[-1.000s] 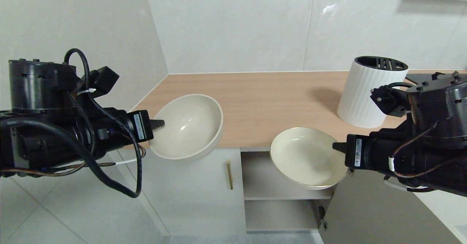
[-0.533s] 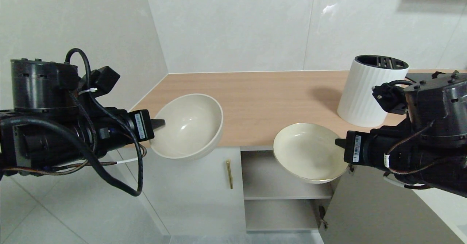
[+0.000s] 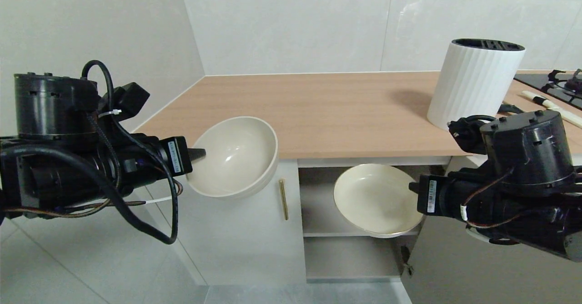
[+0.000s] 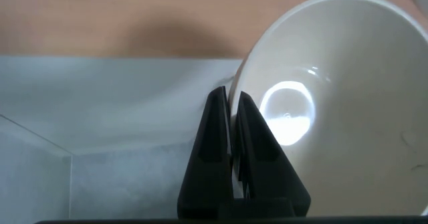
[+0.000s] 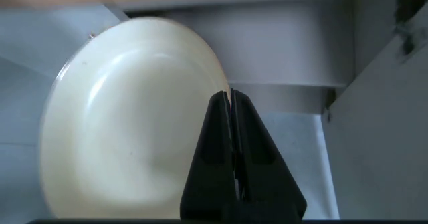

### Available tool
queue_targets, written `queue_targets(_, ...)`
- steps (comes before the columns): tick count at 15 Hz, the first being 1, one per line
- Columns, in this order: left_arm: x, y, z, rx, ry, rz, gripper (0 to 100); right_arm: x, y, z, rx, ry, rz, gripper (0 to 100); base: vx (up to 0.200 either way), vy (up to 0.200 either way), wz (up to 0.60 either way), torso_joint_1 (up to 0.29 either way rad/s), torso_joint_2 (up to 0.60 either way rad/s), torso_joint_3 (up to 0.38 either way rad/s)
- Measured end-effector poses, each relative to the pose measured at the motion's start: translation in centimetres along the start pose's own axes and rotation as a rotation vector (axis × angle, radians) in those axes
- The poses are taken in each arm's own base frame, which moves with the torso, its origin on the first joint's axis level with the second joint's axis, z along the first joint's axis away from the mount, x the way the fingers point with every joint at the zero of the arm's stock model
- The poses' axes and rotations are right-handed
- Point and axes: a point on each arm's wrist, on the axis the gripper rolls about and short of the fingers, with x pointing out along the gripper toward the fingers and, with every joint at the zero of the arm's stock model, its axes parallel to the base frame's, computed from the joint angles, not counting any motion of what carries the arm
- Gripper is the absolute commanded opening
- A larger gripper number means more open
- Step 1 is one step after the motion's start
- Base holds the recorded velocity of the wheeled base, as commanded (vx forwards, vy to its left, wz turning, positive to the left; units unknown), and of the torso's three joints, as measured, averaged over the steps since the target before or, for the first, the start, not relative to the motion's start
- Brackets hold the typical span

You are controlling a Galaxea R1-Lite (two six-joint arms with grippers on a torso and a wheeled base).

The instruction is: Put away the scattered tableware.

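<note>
The plate [image 3: 377,199] hangs tilted directly in front of the open cabinet's [image 3: 318,217] upper shelf, below the counter [image 3: 318,108] that tops the cabinet. My right gripper [image 3: 411,186] is clamped on the plate's rim. The bowl [image 3: 234,156] is held off to the left of the cabinet opening, in front of the closed door and above its handle [image 3: 283,199]. My left gripper [image 3: 200,153] is pinched tight on the bowl's edge.

The head camera has dropped, so the whole view has shifted. Even so, the plate has barely moved in the last second and sits level with the shelf opening. I judge it is lined up to slide in, and the bowl waits its turn. The knife block [image 3: 475,86] stands on the counter above the cabinet's right side.
</note>
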Motion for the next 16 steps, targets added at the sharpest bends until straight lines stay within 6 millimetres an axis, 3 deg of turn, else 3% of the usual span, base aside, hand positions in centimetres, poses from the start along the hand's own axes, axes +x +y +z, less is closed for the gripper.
queue_targets(11, 0.2, 0.0, -0.1, 0.000, 0.005, 0.000, 0, 1.9, 0.3, -1.6, -0.030, 0.060, -0.019, 0, 0.000, 0.000, 0.00, -0.094, 0.45, 0.352)
queue_targets(16, 0.3, 0.1, -0.1, -0.001, 0.009, 0.002, 0, 2.4, 0.4, -1.9, -0.035, 0.074, -0.027, 0, 0.000, 0.000, 0.00, -0.007, 0.11, 0.095)
